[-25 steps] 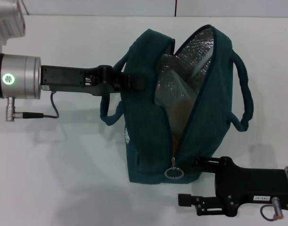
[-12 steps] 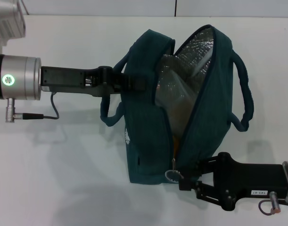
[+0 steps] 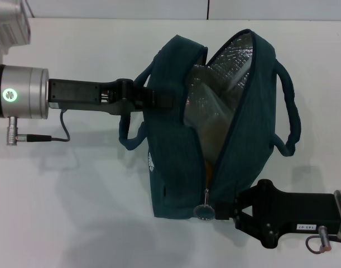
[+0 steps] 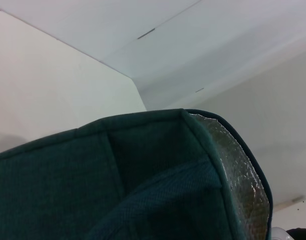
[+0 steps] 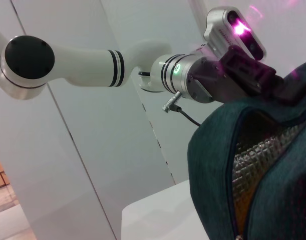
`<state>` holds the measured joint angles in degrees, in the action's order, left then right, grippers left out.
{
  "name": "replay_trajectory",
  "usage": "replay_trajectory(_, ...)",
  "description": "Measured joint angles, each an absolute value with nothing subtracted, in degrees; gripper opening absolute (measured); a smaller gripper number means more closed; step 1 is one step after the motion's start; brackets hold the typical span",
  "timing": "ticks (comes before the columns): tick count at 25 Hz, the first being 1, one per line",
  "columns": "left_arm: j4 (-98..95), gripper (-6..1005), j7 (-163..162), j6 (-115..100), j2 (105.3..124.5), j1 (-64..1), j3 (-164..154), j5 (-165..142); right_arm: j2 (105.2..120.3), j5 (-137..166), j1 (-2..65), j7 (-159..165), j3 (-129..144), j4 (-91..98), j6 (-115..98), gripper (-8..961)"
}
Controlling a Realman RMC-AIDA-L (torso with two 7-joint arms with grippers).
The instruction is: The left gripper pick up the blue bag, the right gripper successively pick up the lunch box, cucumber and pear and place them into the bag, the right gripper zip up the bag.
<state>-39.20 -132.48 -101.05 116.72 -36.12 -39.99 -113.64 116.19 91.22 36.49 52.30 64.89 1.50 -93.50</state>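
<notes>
The blue bag (image 3: 176,167) stands open in the middle of the table, its silver lining (image 3: 237,61) showing. My left gripper (image 3: 164,99) comes in from the left and is shut on the bag's left rim. Inside, the clear lunch box (image 3: 206,95) leans against the lining, with the orange pear (image 3: 214,133) below it. The cucumber is hidden. My right gripper (image 3: 219,211) reaches in from the lower right, shut on the ring zip pull (image 3: 203,211) at the near end of the zip. The left wrist view shows bag fabric (image 4: 92,175) and lining (image 4: 243,175). The right wrist view shows the bag (image 5: 218,160) and the left gripper (image 5: 263,80).
The white table (image 3: 75,212) extends to the left and in front of the bag. A white wall (image 3: 159,8) runs along the table's far edge. The left arm's cable (image 3: 61,131) hangs below its silver wrist (image 3: 22,92).
The right gripper has stayed by the zip pull and has gone from open to shut on it. The left arm and the bag have stayed put.
</notes>
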Motion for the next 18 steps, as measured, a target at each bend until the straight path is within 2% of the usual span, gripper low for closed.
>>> replay_trajectory(1, -39.20, 85, -132.48, -101.06, 116.72, -36.12, -39.99, -113.63, 116.19, 91.22, 36.49, 52.30, 64.88, 1.50, -93.50, 5)
replay_trajectory(10, -39.20, 85, -132.17, -101.17, 116.72, -36.12, -39.99, -113.53, 116.19, 91.23, 35.79, 52.30, 64.76, 2.26, -94.16, 2)
replay_trajectory(18, -39.20, 86, -132.01, -101.18, 116.71, -35.62, -39.91, -113.47, 115.75, 87.24, 30.67, 52.94, 64.68, 7.16, -97.61, -1)
